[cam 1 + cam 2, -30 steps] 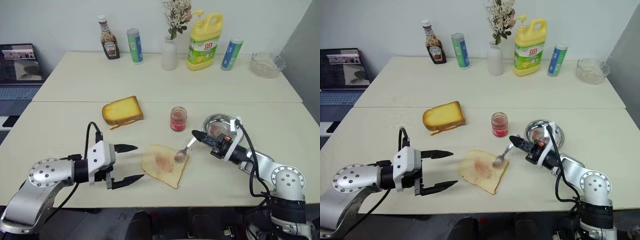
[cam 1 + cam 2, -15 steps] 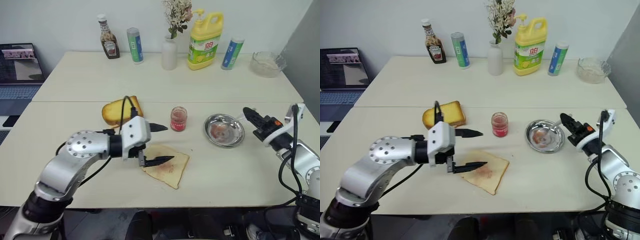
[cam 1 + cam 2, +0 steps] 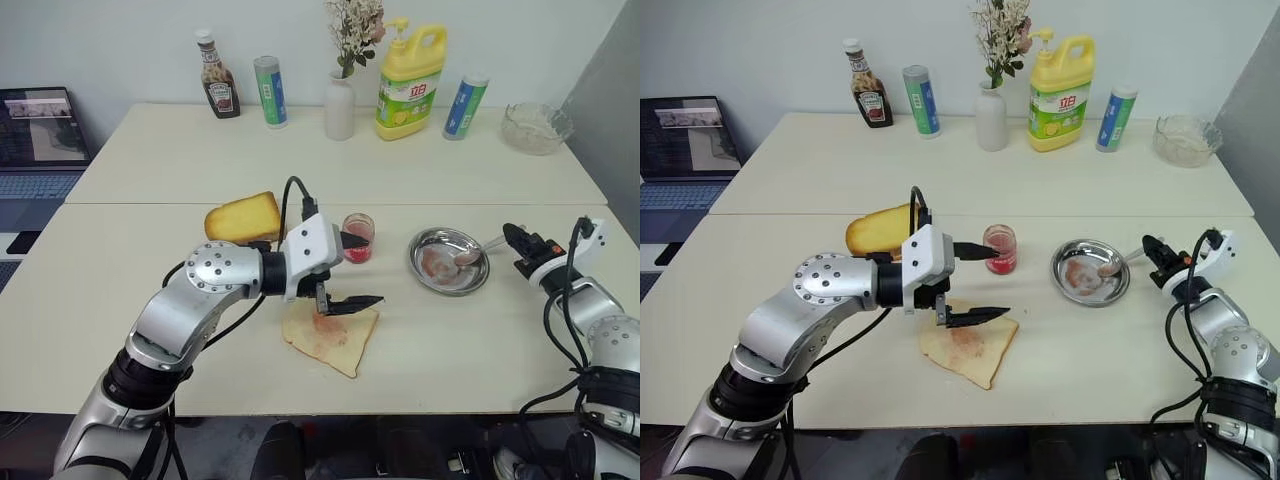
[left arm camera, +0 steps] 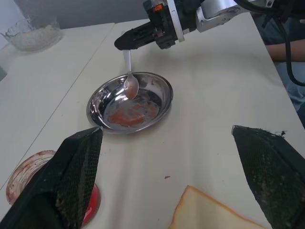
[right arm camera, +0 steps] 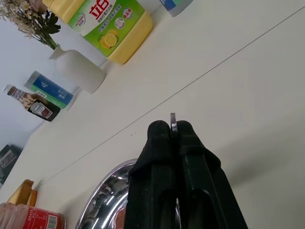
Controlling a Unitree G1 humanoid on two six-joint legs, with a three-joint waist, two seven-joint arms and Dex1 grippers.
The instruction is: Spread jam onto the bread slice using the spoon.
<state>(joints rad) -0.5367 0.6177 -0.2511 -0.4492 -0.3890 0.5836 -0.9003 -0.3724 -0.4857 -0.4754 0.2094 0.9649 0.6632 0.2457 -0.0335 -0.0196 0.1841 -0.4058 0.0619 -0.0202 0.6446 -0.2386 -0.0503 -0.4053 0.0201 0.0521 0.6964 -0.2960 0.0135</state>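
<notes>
The long cream table (image 3: pixel 120 270) carries everything. My left gripper (image 3: pixel 358 270) hangs with its black fingers spread wide and empty, over the far edge of the thin, flat, jam-smeared white bread slice (image 3: pixel 335 340) near the table's front. Right of it sits the round shiny steel dish (image 3: pixel 449 261). The small clear glass jar of dark red jam (image 3: pixel 358 238) stands just beyond my left fingers. My right gripper (image 4: pixel 125 42), fingers pressed together, pinches the small silver metal spoon (image 4: pixel 130 82), bowl over the dish.
</notes>
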